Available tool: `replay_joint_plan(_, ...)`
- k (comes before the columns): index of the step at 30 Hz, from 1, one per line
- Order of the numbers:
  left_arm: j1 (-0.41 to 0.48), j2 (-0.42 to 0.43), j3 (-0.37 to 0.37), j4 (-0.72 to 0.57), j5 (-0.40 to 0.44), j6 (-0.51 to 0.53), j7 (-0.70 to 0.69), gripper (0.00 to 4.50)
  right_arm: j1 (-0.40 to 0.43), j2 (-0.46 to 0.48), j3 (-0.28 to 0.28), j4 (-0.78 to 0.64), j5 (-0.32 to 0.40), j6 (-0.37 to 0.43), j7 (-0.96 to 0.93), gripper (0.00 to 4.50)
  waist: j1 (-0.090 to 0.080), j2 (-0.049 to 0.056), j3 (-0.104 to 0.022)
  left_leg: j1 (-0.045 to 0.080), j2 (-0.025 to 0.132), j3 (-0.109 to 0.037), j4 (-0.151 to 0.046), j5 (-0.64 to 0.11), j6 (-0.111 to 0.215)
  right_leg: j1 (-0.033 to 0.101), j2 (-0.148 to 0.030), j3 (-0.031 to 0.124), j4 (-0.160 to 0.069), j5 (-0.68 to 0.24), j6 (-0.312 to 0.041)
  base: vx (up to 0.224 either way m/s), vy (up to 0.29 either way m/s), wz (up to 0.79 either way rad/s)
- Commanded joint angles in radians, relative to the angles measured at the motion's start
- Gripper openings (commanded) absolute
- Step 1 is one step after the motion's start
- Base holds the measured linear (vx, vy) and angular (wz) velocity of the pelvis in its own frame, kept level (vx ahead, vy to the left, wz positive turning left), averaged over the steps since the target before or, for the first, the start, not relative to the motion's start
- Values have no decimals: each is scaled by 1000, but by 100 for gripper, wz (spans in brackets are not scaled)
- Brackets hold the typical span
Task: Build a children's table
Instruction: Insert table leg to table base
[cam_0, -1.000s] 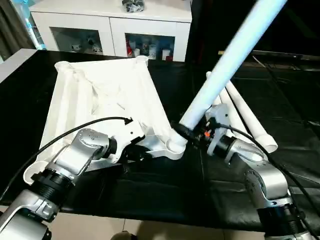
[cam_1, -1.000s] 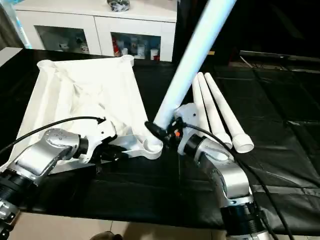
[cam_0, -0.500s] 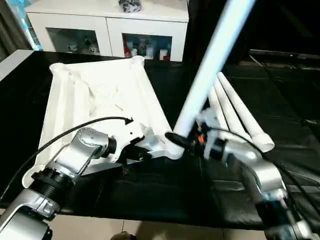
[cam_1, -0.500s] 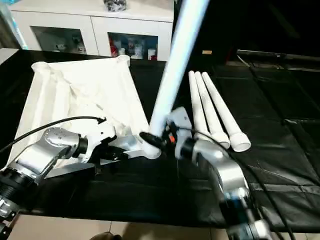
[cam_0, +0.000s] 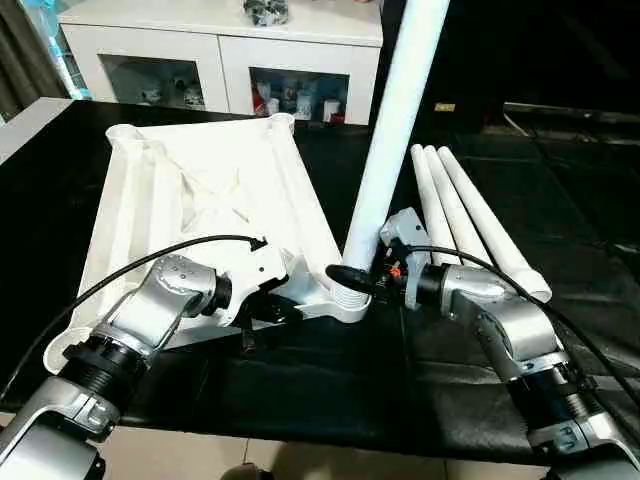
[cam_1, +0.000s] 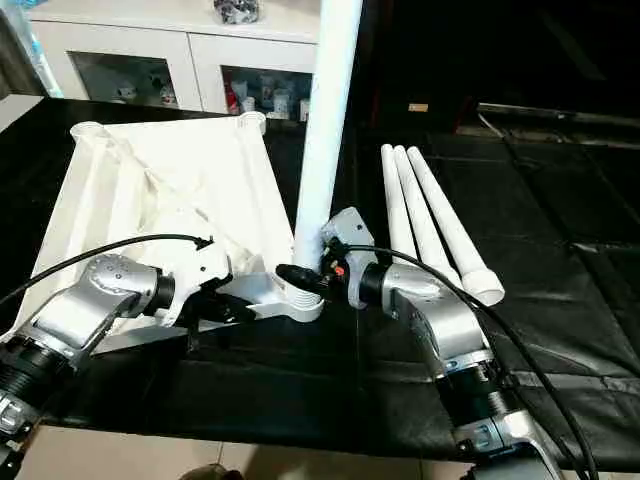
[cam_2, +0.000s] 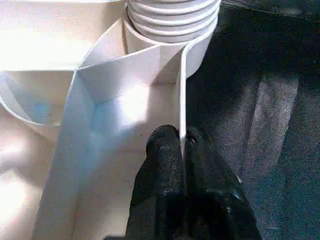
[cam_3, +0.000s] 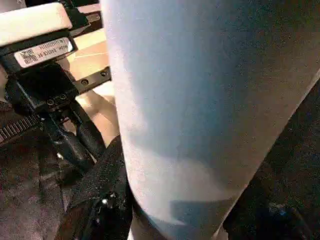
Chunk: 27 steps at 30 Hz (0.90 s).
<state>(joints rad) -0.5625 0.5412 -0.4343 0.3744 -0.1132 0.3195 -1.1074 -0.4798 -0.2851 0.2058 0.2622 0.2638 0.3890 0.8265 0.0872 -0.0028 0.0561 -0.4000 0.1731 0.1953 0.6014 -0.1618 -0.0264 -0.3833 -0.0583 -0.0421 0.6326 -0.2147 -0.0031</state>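
Observation:
The children's table top (cam_0: 200, 200) lies upside down on the black surface, ribbed underside up. My left gripper (cam_2: 182, 145) is shut on the thin rim wall beside the near right corner socket (cam_0: 346, 300). A long white leg (cam_0: 392, 130) stands almost upright with its ridged end in that socket. My right gripper (cam_0: 352, 278) is shut around the leg's base just above the socket, one black finger (cam_3: 100, 190) wrapping it. Three more legs (cam_0: 470, 215) lie side by side to the right.
A white cabinet with glass doors (cam_0: 220, 50) stands behind the black table. Black cables (cam_0: 150, 262) run from both wrists across the work. The black table's near edge (cam_0: 300, 435) is close below my forearms.
The held leg has swung from leaning far right to almost upright in the corner socket, with my right wrist turning along. My left gripper stays pinched on the rim.

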Motion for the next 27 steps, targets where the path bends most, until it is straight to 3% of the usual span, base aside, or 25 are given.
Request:
replay_joint_plan(1,-25,2,25,3,-1,-7,-19,0,5,-17,31,47,-31,35,7,194,-1,0,-70,39,61,-28,-70,-185,-19,29,-89,46,-68,-105,-223,0,0,0)
replay_joint_plan(9,-35,0,37,27,9,-15,-9,0,1,-26,19,53,-11,27,48,194,2,-5,-71,37,61,-27,-68,-174,-9,31,-91,46,-69,-100,-221,0,0,0)
replay_joint_plan(16,-42,-6,42,30,11,-26,-20,0,-10,12,-6,106,2,-2,41,194,1,1,-69,38,61,-28,-71,-199,-19,28,-92,46,-72,-131,-223,0,0,0)
replay_joint_plan(20,-49,-10,49,44,11,-21,-11,0,2,31,-48,143,30,-17,26,194,2,8,-68,41,62,-31,-73,-239,-35,26,-94,47,-77,-170,-221,0,0,0)
replay_joint_plan(21,-55,-12,56,54,11,-18,-4,0,12,41,-68,156,44,-25,23,194,5,18,-69,42,62,-33,-74,-246,-41,26,-95,46,-75,-169,-222,0,0,0)
replay_joint_plan(23,-62,-14,60,61,11,-16,2,0,24,49,-86,168,55,-36,17,194,3,12,-69,42,63,-33,-75,-262,-47,26,-94,46,-77,-166,-223,0,0,0)
replay_joint_plan(27,-88,-19,77,94,13,-10,15,0,69,76,-135,212,81,-89,-4,194,6,33,-70,44,61,-37,-77,-305,-62,26,-96,45,-78,-167,-233,0,0,0)
